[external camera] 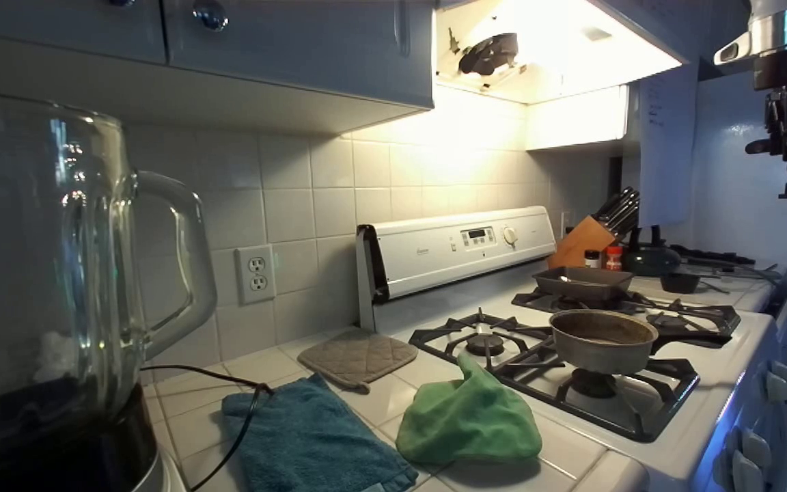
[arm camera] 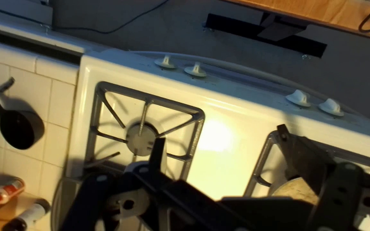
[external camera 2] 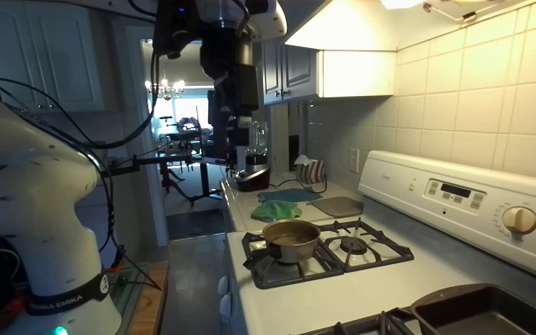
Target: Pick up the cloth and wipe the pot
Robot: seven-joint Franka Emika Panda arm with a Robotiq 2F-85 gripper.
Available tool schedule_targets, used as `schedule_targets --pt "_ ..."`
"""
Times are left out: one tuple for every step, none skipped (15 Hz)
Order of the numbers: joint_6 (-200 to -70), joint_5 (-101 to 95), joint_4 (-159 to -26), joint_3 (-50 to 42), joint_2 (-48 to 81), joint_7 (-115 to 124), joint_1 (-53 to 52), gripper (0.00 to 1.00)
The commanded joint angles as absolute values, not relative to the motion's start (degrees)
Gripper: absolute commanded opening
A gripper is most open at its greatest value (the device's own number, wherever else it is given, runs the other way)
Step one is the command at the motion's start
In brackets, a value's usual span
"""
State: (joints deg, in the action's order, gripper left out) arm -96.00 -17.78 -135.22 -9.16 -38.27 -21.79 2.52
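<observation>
Stove (external camera 2: 338,298): white, biggest item, grates (arm camera: 149,98) black. Robot arm (external camera 2: 30,195): white, planted out in front of the stove, upper links raised high. Surface (external camera: 383,406): pale tile, at both ends of the stove. Blender (external camera: 59,294): glass jug on dark base, standing on the surface. Baking pan (external camera: 574,288): dark, rectangular, on the rear of the grate farther from the blender. Knife block (external camera: 579,244): wood, slanted, dark handles sticking up, past the far end of the stove. Blue cloth (external camera: 318,437): lying fairly flat just beside the blender. Pot (external camera: 598,352): upright over the front burner (external camera: 591,384) at the blender end, black handle toward the stove's front edge, inside looks brownish. Green cloth (external camera: 468,422): bunched up with a raised peak, on the surface right beside the stove, next to the blue cloth; can't tell if they touch. It's apart from the pot. Pot holder (external camera: 359,357): gray-brown, quilted, flat near the stove's back corner. Gripper (arm camera: 225,141): released, fingers spread wide; hangs high, well apart from green cloth and pot. Cup (arm camera: 21,130): small, black, with handle, on the surface at the knife block end. Bottle (external camera: 614,260): red, upright, just beside the knife block.
</observation>
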Motion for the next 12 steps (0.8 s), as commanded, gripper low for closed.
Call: schedule_targets --pt "-95.5 -13.0 -138.1 -7.5 -40.6 -25.1 -3.0 1.00" --pt "-95.9 -12.2 -138.6 -6.7 -40.7 -25.8 -4.5 1.00" --pt "-96.0 -11.4 -138.7 -6.1 -40.3 -27.0 -6.2 1.00" --pt "-96.1 -10.9 -138.7 -5.3 -40.0 -27.8 -7.6 1.00" --pt "-96.2 -10.8 -138.7 -4.5 -39.7 -29.1 -9.2 1.00" --pt "-96.5 -10.7 -138.9 -3.8 -39.5 -29.9 -10.4 1.00" --pt "-96.7 -10.4 -138.8 -3.2 -39.0 -31.0 -11.9 1.00" --pt "-97.2 -10.0 -138.6 -2.6 -38.6 -31.9 -13.2 1.00" --pt "-98.0 -9.9 -138.6 -2.0 -38.3 -32.5 -14.4 1.00" --pt "-98.9 -9.3 -138.6 -1.6 -37.9 -33.1 -15.7 1.00" --pt "-100.1 -9.0 -138.6 -1.1 -37.4 -33.7 -16.7 1.00" --pt "-101.1 -8.2 -138.4 -0.7 -36.6 -34.4 -17.7 1.00"
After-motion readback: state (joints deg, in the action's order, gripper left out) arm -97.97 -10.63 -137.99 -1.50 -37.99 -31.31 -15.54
